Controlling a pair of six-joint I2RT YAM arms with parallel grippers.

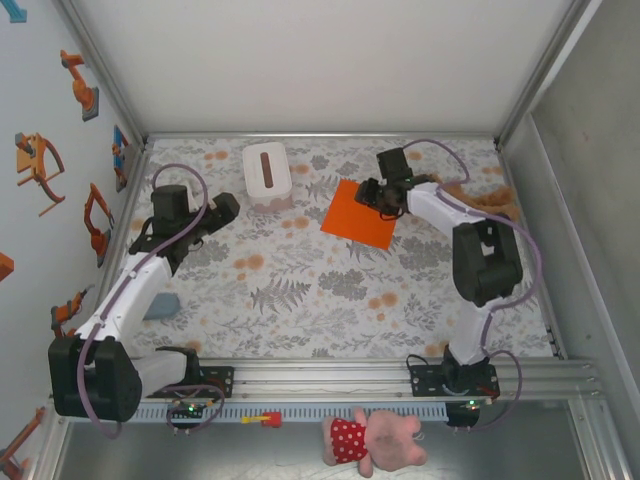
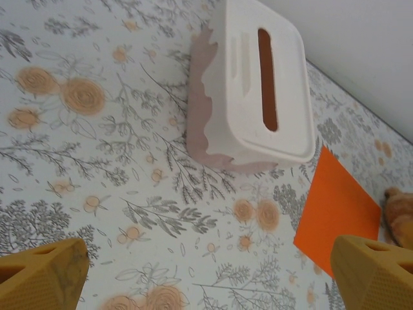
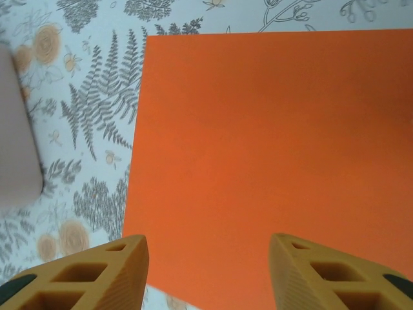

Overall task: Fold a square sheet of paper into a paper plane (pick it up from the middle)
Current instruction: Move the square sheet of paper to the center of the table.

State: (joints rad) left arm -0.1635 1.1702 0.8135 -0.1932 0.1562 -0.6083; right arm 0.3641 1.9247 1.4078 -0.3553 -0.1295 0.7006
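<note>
The square sheet of paper [image 1: 360, 215] lay flat and unfolded on the tabletop [image 1: 300, 300], right of centre and toward the far side, turned slightly, so that its edges faced roughly far and near. The right fingers [image 3: 110, 271] hung over its far part, spread apart with nothing clamped between them (whether their tips touched the sheet could not be told).

A floral cloth in grey and orange covered the tabletop, with plain white panels behind and to the right. The left wall carried orange and blue stickers [image 1: 40, 165].

A white tissue box [image 1: 268, 175] stood just left of the paper, apart from it. A tan plush toy [image 1: 490, 200] lay at the far right, partly behind the right arm. A small blue-grey block [image 1: 162, 306] sat near the left edge, and a pink plush toy [image 1: 375, 440] lay beyond the near rail.

The left fingers [image 2: 45, 274] were wide open and empty, well left of the paper. The left wrist view gave the box's slot and scalloped base; the right wrist view showed the sheet's smooth, uncreased surface.
</note>
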